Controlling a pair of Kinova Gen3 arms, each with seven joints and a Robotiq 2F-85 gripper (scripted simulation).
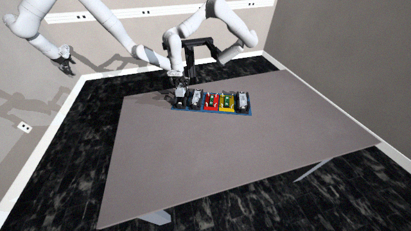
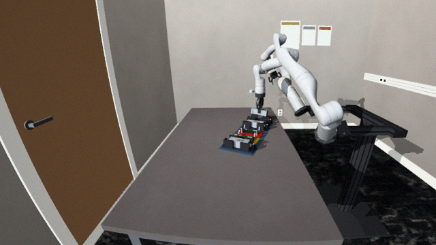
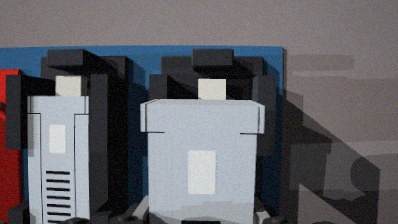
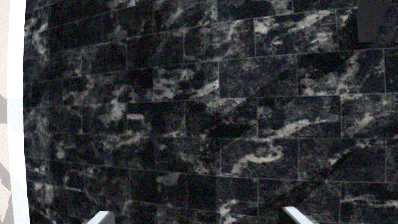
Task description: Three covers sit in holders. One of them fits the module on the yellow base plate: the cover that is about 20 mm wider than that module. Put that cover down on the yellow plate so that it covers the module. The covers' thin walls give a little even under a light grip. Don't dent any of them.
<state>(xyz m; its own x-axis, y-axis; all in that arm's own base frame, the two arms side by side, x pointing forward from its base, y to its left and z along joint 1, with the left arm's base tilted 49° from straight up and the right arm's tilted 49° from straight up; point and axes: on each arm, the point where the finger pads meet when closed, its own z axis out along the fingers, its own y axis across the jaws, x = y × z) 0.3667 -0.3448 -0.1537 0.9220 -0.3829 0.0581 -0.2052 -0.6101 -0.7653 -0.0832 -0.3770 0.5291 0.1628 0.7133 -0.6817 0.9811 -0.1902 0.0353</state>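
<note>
My left gripper point(image 1: 180, 86) point(image 2: 259, 106) point(image 3: 201, 215) is shut on the wide grey cover point(image 1: 180, 93) point(image 2: 266, 111) point(image 3: 170, 165), held level above the dark end holder point(image 1: 180, 104) point(image 3: 212, 58). A narrower slotted cover point(image 1: 196, 97) point(image 3: 57, 162) sits in the neighbouring holder. A third cover point(image 1: 243, 100) point(image 2: 239, 139) sits in the holder at the opposite end. The yellow plate point(image 1: 226, 110) bears a green module point(image 1: 227, 101) between white posts, uncovered. My right gripper point(image 1: 72, 68) point(image 2: 274, 79) point(image 4: 197, 214) is open and empty, far from the table.
The red plate point(image 1: 210, 108) point(image 3: 9, 190) with its own green module point(image 1: 212, 100) and white posts lies between the slotted cover's holder and the yellow plate. All stand on one blue base point(image 1: 210, 111) point(image 3: 280, 55) near the table's edge on the arms' side.
</note>
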